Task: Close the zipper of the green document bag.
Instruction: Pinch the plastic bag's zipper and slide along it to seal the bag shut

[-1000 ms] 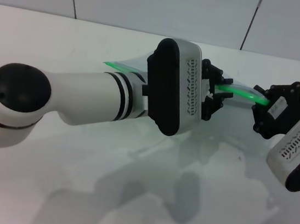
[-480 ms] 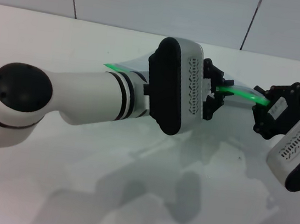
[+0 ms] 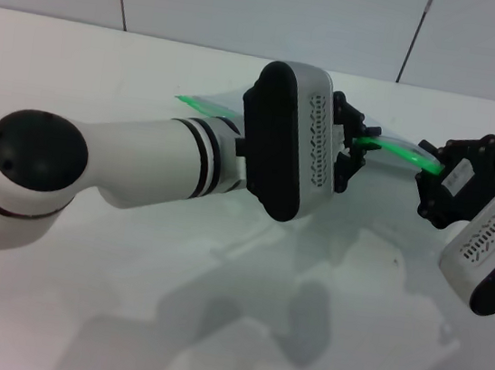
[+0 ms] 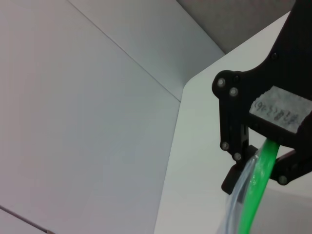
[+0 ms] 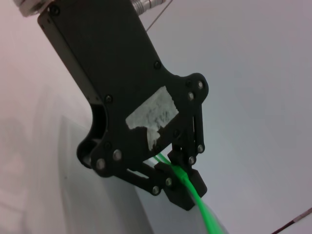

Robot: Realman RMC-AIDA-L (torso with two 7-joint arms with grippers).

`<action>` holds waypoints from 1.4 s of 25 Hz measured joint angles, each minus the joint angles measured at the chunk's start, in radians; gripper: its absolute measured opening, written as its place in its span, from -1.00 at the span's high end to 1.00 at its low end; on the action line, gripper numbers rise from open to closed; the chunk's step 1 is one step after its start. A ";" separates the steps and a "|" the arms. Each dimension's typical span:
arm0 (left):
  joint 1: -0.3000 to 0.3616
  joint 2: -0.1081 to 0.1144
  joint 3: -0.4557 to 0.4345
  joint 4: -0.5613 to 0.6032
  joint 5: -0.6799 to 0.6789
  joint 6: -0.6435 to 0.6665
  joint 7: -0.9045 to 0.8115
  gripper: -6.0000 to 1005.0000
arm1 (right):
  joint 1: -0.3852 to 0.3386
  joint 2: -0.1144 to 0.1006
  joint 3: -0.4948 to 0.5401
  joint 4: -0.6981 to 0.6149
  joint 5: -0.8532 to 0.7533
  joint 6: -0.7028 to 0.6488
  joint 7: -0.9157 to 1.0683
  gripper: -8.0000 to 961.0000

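Green zipper (image 3: 396,150) is pinched by both closed tools, left tool (image 3: 352,150) and right tool (image 3: 432,173).

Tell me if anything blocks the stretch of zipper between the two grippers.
Nothing visible does. The left gripper and the right gripper both clamp the zipper of the bag, and the green strip between them runs bare above the table.

The left arm's white housing is hiding most of the flat translucent pale blue-grey document bag (image 3: 217,106) behind the left pincer (image 3: 354,153). The bright green zipper strip (image 3: 396,150) is vanishing into both pincers; its slider is too small to tell.
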 joint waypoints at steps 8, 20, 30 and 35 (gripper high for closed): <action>0.006 0.000 -0.001 0.000 0.000 0.001 -0.004 0.83 | 0.000 0.000 0.000 0.001 0.000 0.001 0.000 0.88; 0.033 0.003 -0.020 0.049 0.000 0.073 -0.009 0.83 | -0.011 0.000 0.031 0.001 0.000 0.004 0.000 0.88; 0.069 0.004 -0.125 0.076 -0.034 0.092 -0.001 0.77 | -0.025 0.001 0.074 0.017 -0.003 0.043 0.023 0.88; 0.078 0.005 -0.158 0.083 -0.035 0.094 0.000 0.74 | -0.026 0.001 0.092 0.024 -0.002 0.053 0.024 0.88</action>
